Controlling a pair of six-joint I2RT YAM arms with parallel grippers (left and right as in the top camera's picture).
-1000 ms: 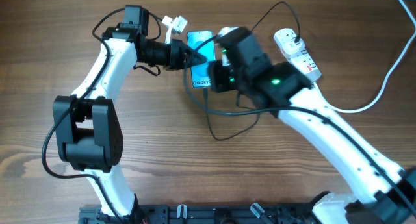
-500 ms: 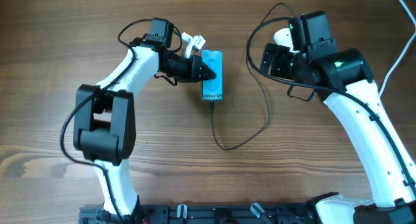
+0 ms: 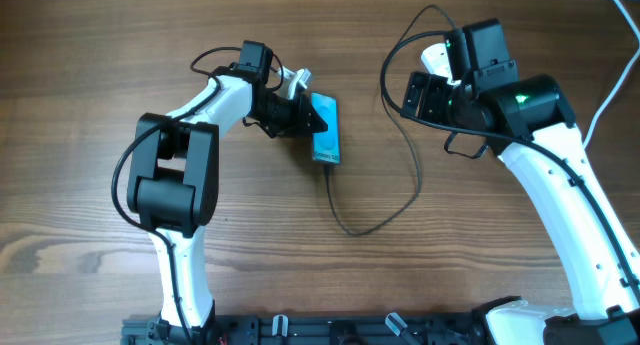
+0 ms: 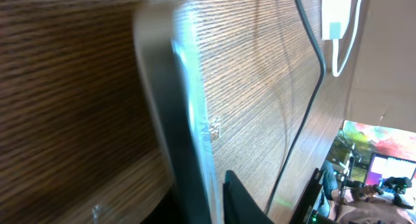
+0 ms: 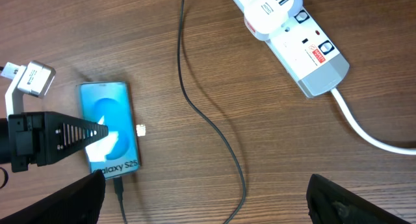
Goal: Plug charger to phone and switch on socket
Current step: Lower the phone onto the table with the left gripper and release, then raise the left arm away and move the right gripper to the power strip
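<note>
The phone (image 3: 328,135) is near the middle of the wooden desk (image 3: 100,45), with its cyan screen facing up and a white strip of dark lettering at its nearer end. The left fingers (image 5: 71,136) are starting to open at the phone's long left side. In the right wrist view 1 dark wedge-shaped finger lies over the screen, and in the left wrist view the phone shows edge-on between the 2 fingers. From overhead the phone looks tipped up along that side, but I cannot tell how far.

The charger (image 5: 211,130), a thin black cable, meets the phone at the lettered end, where its small plug touches the phone's edge. I cannot tell whether the plug is fully seated. From the phone the cable loops out toward the right arm's side and runs up to the socket (image 5: 302,42).

The socket lies well apart from the phone, beyond the cable's loop. It has a white plug (image 5: 266,10) in it and red marks by its switches, and its thick white lead (image 5: 370,136) leaves from the end farther from the phone. I cannot tell whether a switch is on.

The right fingers (image 5: 75,198) are spread wide and grasp nothing. They hover above the desk, nearer the socket than the phone. A small white part of the left gripper is just beside the phone's far left corner.
</note>
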